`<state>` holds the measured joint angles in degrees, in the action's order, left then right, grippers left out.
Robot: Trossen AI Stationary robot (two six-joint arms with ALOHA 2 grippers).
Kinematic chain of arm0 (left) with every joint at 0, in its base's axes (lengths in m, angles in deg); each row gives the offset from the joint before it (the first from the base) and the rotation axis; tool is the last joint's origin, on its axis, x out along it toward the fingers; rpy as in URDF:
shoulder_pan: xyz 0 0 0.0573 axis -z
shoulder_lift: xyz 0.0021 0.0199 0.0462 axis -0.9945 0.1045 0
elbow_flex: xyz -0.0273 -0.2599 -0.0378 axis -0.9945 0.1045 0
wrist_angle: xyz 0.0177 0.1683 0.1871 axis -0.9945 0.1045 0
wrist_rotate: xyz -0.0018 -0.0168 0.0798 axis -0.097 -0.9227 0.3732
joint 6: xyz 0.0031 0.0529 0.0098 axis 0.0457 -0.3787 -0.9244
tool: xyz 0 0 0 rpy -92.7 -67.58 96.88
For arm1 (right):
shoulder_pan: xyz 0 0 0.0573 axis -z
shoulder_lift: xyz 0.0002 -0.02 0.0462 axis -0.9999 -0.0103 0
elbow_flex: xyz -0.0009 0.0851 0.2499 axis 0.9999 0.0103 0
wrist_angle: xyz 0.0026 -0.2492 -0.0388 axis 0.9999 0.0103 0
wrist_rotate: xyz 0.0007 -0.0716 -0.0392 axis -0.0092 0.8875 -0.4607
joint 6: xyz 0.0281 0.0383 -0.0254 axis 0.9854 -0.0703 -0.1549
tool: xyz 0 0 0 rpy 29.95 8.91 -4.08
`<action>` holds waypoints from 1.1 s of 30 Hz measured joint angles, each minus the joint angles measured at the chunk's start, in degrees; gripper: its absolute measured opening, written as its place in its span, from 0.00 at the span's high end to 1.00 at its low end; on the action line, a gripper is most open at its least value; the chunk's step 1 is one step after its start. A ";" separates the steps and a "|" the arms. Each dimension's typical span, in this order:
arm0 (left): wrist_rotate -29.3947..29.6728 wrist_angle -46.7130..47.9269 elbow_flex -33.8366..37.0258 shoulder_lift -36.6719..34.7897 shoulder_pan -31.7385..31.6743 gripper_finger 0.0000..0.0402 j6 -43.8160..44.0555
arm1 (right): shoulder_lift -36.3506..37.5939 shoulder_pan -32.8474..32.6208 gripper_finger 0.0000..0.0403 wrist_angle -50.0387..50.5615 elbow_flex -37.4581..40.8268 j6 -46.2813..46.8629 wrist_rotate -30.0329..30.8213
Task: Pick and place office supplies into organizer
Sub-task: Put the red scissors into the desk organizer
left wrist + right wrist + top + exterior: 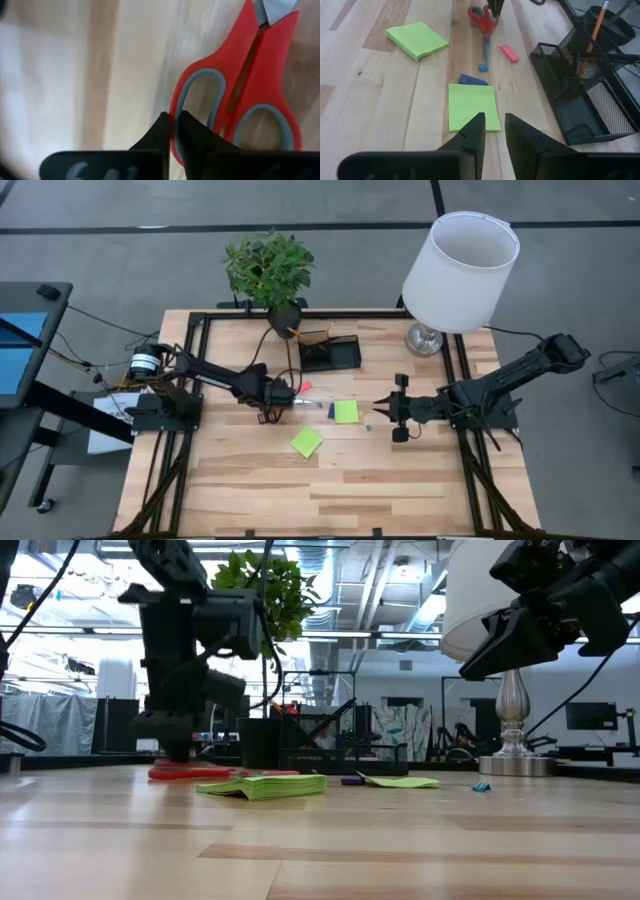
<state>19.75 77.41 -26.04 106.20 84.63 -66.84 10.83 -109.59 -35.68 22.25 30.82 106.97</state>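
High view: the left gripper (290, 394) is seen low over the table centre-left, just near of the organizer (330, 355), w/ the red-handled scissors (300, 388) at its tip. In the left wrist view the fingers (192, 137) are pressed together on the rim of one handle loop of the scissors; the red plastic is pinched betw. them, and the scissors lie flat on the wood. In the low view the gripper is down at table level w/ the red handles beside it on the table's left.

The right gripper (382, 406) is held above the table, right of centre, pointing left. Its fingers (472, 135) are parted by a narrow gap, nothing betw. them.

One sticky-note pad (346, 412) lies just left of the right gripper's tip, w/ a small dark-blue piece (473, 79) touching its far-left edge. A second pad (306, 442) lies nearer and further left, tilted, apart from the first. A pink piece (509, 52) is seen betw. the scissors and the organizer, and a tiny blue piece right at the blade tip.

The organizer is a black mesh tray at the far edge, w/ an orange pencil (596, 27) standing in its taller section. A potted plant (268, 268) stands far-left of it, and a lamp (458, 275) far-right.
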 joint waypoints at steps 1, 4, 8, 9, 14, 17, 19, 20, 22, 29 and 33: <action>0.66 1.49 -0.85 -0.07 0.52 0.99 0.33 | 0.00 0.00 0.83 0.00 0.00 0.00 0.00; 3.87 5.92 -3.45 -0.09 2.26 0.99 1.59 | 0.00 0.00 0.83 -0.01 0.00 0.00 0.00; 9.04 13.80 -7.03 -0.13 4.66 0.99 3.69 | 0.00 0.00 0.83 0.00 0.00 0.00 0.00; 10.41 15.50 -8.00 -0.14 5.23 0.99 4.44 | 0.00 0.00 0.83 0.01 0.00 0.00 0.00; 17.63 23.10 -12.50 -0.24 8.12 0.99 7.26 | 0.00 0.01 0.83 0.02 0.00 -0.01 0.00; 22.24 26.40 -15.01 -0.28 9.59 0.99 8.58 | 0.00 0.00 0.83 0.02 0.00 0.00 0.00; 25.42 28.34 -16.33 -0.33 10.32 0.99 9.30 | 0.00 0.00 0.83 0.02 0.00 0.00 0.00; 26.91 29.12 -17.01 -0.33 10.57 0.99 9.53 | 0.00 0.02 0.83 0.02 0.00 0.00 0.00; 29.91 30.64 -18.47 -0.33 10.88 0.99 10.24 | 0.00 0.00 0.83 0.02 0.00 0.00 0.00; 38.22 34.35 -22.61 -0.40 9.73 0.99 9.36 | 0.00 0.00 0.83 0.04 0.00 0.00 0.00; 41.90 35.70 -25.30 -0.40 7.87 0.99 7.31 | 0.00 0.01 0.83 0.04 0.00 0.00 0.00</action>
<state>61.64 113.11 -51.34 105.81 92.50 -59.53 10.83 -109.58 -35.64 22.25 30.82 106.97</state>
